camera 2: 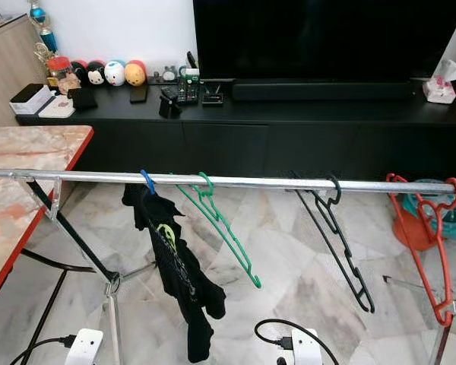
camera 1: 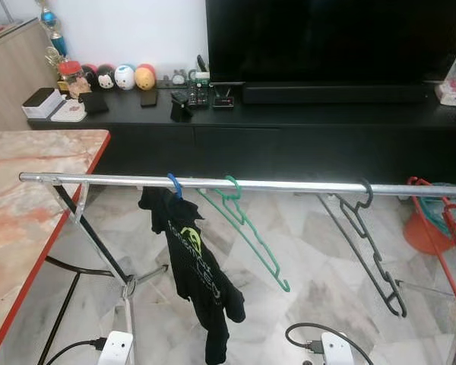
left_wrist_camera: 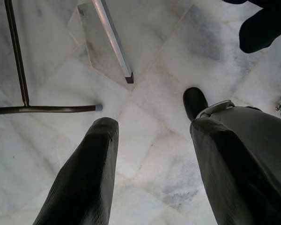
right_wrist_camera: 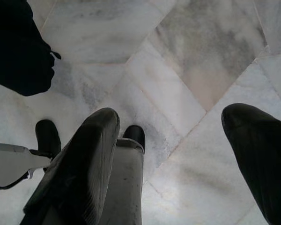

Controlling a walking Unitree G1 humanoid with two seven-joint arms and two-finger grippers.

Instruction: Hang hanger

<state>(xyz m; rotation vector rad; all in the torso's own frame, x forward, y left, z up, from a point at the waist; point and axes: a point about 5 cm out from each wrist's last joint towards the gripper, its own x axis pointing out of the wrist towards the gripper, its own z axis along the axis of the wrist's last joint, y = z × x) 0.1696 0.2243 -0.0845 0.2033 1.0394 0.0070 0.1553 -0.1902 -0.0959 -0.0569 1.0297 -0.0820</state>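
Hangers were already on the silver metal rail [camera 2: 235, 182]: green plastic hanger [camera 2: 216, 217], black plastic hanger [camera 2: 338, 236], red plastic hanger [camera 2: 425, 243] far right — task looked done. Left gripper [left_wrist_camera: 150, 154] and right gripper [right_wrist_camera: 178, 154] hung over the marble floor [right_wrist_camera: 187, 56] — fingers apart, holding nothing

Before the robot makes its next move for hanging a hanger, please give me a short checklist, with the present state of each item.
1. Left gripper open, empty: ok.
2. Right gripper open, empty: ok.
3. A hanger already in a gripper: not ok; both point at the marble floor.
4. Free space on the rail between the green hanger and the black hanger: ok.
5. Red hanger hooked on the rail: ok.
6. Black shirt clear of that space: ok.
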